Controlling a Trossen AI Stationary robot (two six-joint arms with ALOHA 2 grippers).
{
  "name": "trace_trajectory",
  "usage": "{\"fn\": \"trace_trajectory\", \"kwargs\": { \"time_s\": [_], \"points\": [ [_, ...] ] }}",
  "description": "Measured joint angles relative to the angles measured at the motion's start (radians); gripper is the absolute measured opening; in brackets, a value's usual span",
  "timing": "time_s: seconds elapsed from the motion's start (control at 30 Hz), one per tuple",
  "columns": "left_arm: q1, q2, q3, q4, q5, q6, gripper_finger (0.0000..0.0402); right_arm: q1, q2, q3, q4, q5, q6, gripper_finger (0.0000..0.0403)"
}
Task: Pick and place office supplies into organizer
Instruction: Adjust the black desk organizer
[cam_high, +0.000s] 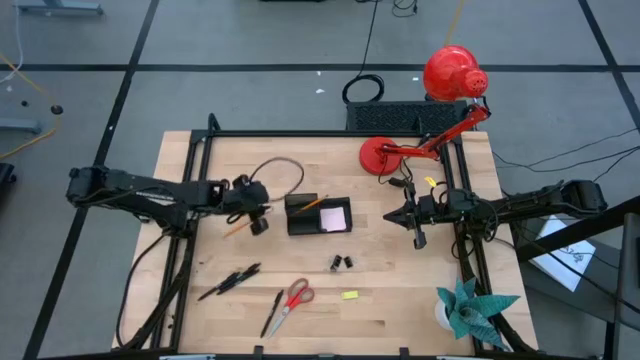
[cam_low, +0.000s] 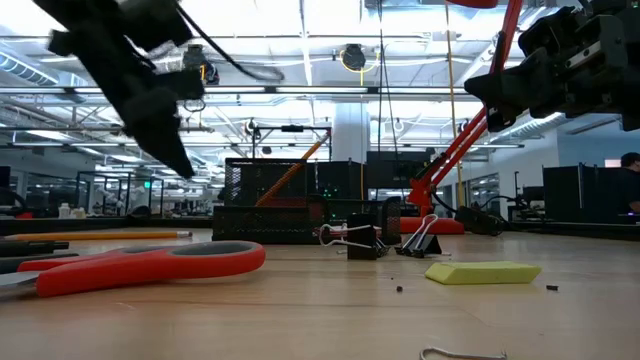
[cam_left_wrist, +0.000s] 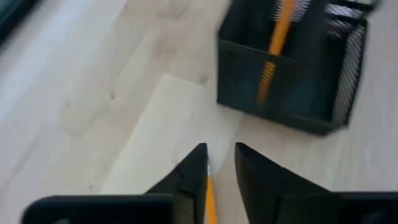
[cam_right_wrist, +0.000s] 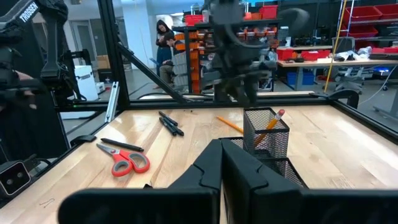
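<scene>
Black mesh marks your organizer (cam_high: 318, 215), sitting near the middle of the wooden table (cam_high: 420, 300). One orange pencil (cam_high: 309, 204) already leans in its taller cup section, and a pink sticky pad (cam_high: 335, 218) lies in the tray part on the side toward the right arm.

Your left gripper (cam_high: 250, 210) hangs just beside the organizer on the left arm's side. In the left wrist view its fingers (cam_left_wrist: 193, 171) are slightly spread, with a second orange pencil (cam_high: 238, 227) lying on the table in the gap between them; you cannot tell whether they touch it.

Your right gripper (cam_high: 412, 218) waits on the other side of the organizer, well apart from it, and its fingers (cam_right_wrist: 211, 163) look pressed together with nothing between them.

Nearer the front edge you have the red-handled scissors (cam_high: 292, 300) with a black pen (cam_high: 272, 313) just beside them, two more black pens (cam_high: 230, 282) further toward the left arm, a small yellow piece (cam_high: 349, 295), and two black clips (cam_high: 342, 262) between the organizer and the scissors.

A red desk lamp (cam_high: 440, 100) stands at the far right corner, and a teal paper plant (cam_high: 470, 305) at the near right corner.
</scene>
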Motion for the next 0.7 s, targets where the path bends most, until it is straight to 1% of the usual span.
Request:
{"fn": "trace_trajectory", "kwargs": {
  "time_s": [0.1, 0.17, 0.3, 0.37, 0.47, 0.57, 0.7],
  "points": [
    [0.065, 0.09, 0.035, -0.012, 0.102, -0.007, 0.0123, 0.0, 0.0, 0.0, 0.008, 0.0, -0.01, 0.0],
    [0.085, 0.166, 0.09, -0.046, 0.146, -0.007, 0.014, 0.0, 0.0, 0.0, 0.013, 0.001, -0.018, 0.0],
    [0.087, 0.328, 0.255, -0.276, 0.135, 0.003, 0.0168, 0.0, 0.0, 0.0, 0.014, 0.002, -0.019, 0.0],
    [0.081, 0.386, 0.33, -0.38, 0.111, 0.014, 0.0179, 0.0, 0.0, 0.0, 0.014, 0.001, -0.019, 0.0],
    [0.08, 0.452, 0.407, -0.481, 0.101, 0.027, 0.0194, 0.0, 0.0, 0.0, 0.014, 0.001, -0.021, 0.0],
    [0.08, 0.487, 0.433, -0.514, 0.108, 0.063, 0.0205, 0.0, 0.0, 0.0, 0.007, 0.0, -0.02, 0.0],
    [0.09, 0.525, 0.432, -0.512, 0.171, 0.08, 0.0214, 0.0, 0.0, 0.0, -0.008, 0.0, -0.019, 0.0]
  ]
}}
